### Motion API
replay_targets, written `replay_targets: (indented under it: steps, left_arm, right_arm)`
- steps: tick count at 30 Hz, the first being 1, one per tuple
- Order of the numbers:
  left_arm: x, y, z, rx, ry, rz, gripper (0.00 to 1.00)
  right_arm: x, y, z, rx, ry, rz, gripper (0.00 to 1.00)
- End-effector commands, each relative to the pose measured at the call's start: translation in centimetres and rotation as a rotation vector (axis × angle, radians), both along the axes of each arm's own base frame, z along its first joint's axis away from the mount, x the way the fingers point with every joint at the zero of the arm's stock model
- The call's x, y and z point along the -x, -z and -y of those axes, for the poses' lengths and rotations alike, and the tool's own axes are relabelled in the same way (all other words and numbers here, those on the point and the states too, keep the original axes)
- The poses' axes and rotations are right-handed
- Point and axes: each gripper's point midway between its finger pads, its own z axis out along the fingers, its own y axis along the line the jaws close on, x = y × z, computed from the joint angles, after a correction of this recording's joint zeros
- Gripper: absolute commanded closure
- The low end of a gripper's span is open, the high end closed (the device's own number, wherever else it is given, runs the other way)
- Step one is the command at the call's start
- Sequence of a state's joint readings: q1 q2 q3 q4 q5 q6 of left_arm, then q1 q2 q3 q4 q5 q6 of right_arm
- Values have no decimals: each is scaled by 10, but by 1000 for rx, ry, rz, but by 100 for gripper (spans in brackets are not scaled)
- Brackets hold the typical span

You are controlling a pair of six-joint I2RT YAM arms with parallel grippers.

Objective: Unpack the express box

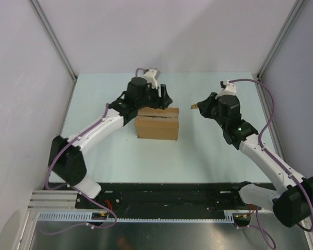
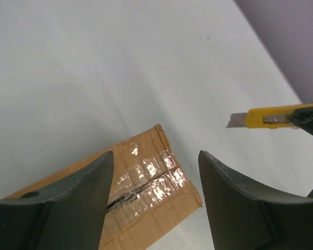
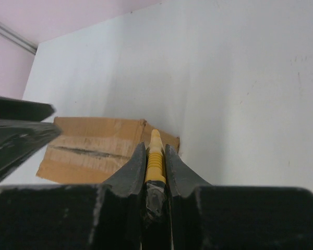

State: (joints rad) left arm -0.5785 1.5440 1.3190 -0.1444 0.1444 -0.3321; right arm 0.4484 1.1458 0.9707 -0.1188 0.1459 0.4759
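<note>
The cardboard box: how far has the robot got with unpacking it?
Done, it seems: the tape along the top seam of the express box shows a dark slit. In hand: the right gripper holds the utility knife, blade out, clear of the box, and the left gripper hangs open over the box's top. Left: the flaps lie shut and nothing has been taken out.

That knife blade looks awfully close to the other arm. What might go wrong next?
The utility knife, blade out in the right fingers, points toward the open left fingers; they might collide. The express box sits loose on the table, its taped seam apparently slit, so pulling a flap may simply drag or tip it.
</note>
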Motion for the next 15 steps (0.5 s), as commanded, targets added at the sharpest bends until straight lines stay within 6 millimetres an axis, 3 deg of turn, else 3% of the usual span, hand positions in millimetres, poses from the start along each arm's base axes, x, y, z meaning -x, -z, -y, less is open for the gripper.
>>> replay_targets:
  steps: [1,6,15]
  left_arm:
    - [-6,4,28,-36,9,10,31]
    - [-6,27,53,-76,59,-17,41]
    - [-23,32,48,-194,21,33,42]
  right_arm:
    - [16,-4,2,-114,5,0,100]
    - [30,0,4,-168,1,-12,100]
    - [29,8,3,-229,34,-29,100]
